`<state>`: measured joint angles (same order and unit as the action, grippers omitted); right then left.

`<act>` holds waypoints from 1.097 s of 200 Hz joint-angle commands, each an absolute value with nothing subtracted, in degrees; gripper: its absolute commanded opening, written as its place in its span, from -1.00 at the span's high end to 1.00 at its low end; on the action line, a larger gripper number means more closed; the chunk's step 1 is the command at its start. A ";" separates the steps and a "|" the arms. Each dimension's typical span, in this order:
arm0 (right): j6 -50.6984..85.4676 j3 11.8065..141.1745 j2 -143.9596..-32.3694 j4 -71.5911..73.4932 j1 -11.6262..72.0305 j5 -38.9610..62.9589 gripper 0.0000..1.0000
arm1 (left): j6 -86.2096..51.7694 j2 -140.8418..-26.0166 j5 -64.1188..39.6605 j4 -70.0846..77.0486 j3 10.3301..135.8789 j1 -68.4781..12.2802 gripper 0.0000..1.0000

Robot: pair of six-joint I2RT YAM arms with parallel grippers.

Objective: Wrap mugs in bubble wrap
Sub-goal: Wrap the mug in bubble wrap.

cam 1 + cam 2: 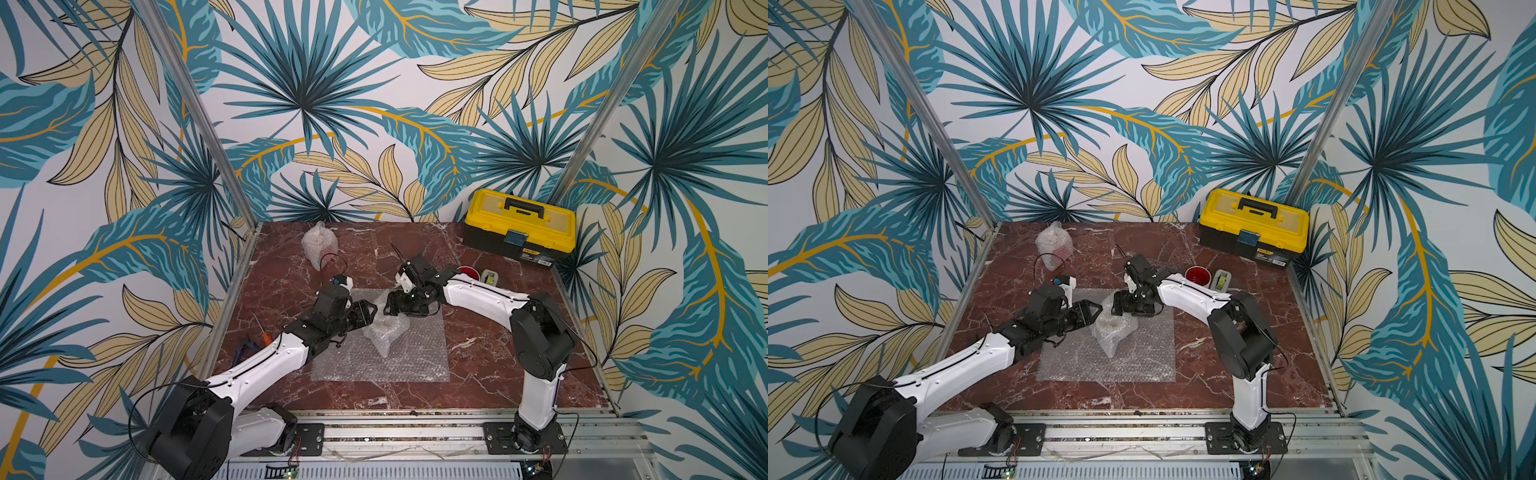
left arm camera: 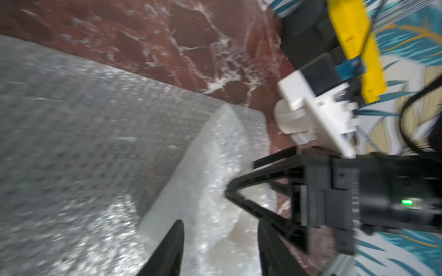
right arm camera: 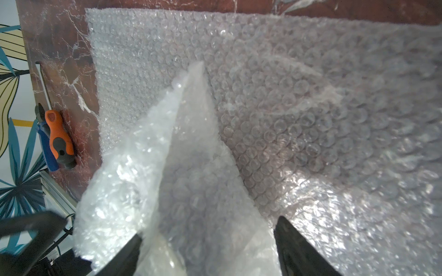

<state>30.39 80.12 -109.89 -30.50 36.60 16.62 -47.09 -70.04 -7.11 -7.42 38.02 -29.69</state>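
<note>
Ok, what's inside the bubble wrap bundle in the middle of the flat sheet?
In both top views the bundle shows only a pale round hollow at its top, perhaps a mug's mouth. Wrap covers the rest, hiding colour and handle.
</note>
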 commanded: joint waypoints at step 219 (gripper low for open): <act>28.59 78.51 -109.95 -34.09 39.50 10.60 -0.50 | -51.42 -88.68 2.91 -14.24 39.91 -36.21 -0.19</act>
